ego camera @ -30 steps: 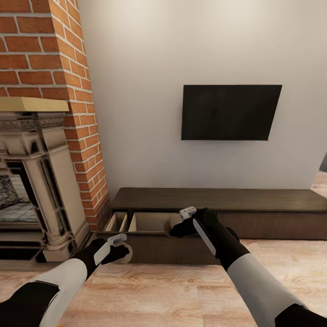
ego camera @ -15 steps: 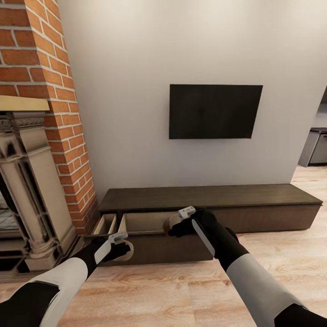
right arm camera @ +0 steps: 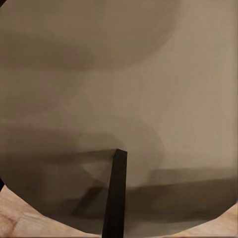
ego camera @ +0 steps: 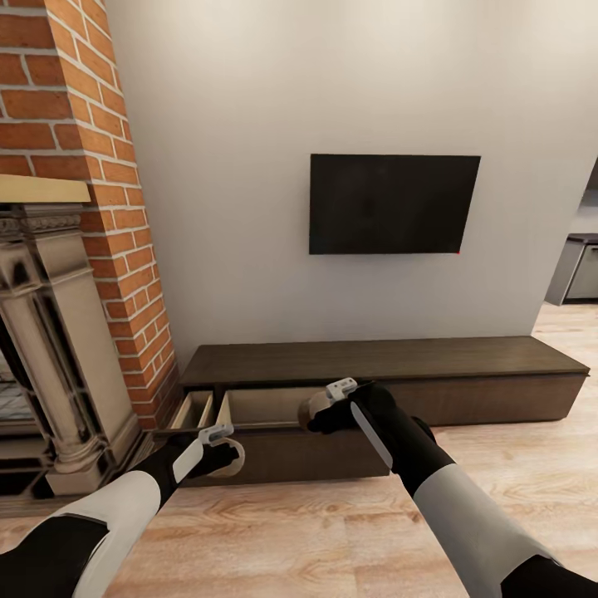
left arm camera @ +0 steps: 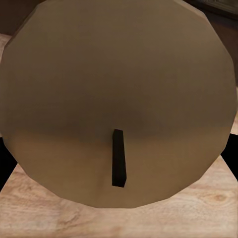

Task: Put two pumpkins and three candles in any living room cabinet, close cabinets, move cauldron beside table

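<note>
Red brick and a stone fireplace [ego camera: 58, 349] are standing at the left. Beside them the left gripper [ego camera: 223, 453] is pinching one candle [ego camera: 233, 458] low in front of the cabinet [ego camera: 465, 365]. Further right, the right gripper [ego camera: 320, 411] is clamping a second candle [ego camera: 313, 407] at the front lip of the open drawer [ego camera: 257, 409]. The candle-stowing step looks to be in hand: next, the right arm likely needs to reach over the pale drawer interior, lower, and spread its fingers.
</note>
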You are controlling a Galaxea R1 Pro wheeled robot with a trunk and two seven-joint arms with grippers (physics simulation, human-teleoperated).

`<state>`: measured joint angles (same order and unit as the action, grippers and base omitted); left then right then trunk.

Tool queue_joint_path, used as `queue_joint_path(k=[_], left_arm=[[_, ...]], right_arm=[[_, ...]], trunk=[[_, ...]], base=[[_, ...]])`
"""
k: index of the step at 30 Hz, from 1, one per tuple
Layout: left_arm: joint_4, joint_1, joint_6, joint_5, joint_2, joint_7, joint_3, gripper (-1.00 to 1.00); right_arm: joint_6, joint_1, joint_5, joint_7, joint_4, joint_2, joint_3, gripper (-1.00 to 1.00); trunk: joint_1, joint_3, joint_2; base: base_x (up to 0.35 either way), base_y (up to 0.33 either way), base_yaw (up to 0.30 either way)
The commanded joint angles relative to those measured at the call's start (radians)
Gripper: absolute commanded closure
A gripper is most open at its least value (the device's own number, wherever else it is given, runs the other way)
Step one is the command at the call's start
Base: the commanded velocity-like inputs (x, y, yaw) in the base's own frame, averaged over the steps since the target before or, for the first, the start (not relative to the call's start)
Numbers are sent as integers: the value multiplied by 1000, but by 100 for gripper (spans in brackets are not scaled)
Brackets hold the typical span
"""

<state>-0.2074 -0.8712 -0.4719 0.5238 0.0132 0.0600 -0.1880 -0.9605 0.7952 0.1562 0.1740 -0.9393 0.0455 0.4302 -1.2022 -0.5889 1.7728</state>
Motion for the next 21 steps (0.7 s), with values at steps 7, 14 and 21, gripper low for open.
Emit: queue_joint_path(k=[7,14,21], left_arm=[[-4,0,-7,11,1,3,-7,100],[-14,0,-12,12,-17,0,-7,100],[-223,0,-207,9,-36,9,-7,100]], right_arm=[[-6,1,3,-2,0,-1,-5,100],[-8,2,3,-6,80,-4,-11,100],[-9,5,3,-7,150,-7,-15,100]], trunk=[[0,-1,1],[0,-1,1],[0,-1,1]], base=[[0,0,0],[0,0,0],[0,0,0]])
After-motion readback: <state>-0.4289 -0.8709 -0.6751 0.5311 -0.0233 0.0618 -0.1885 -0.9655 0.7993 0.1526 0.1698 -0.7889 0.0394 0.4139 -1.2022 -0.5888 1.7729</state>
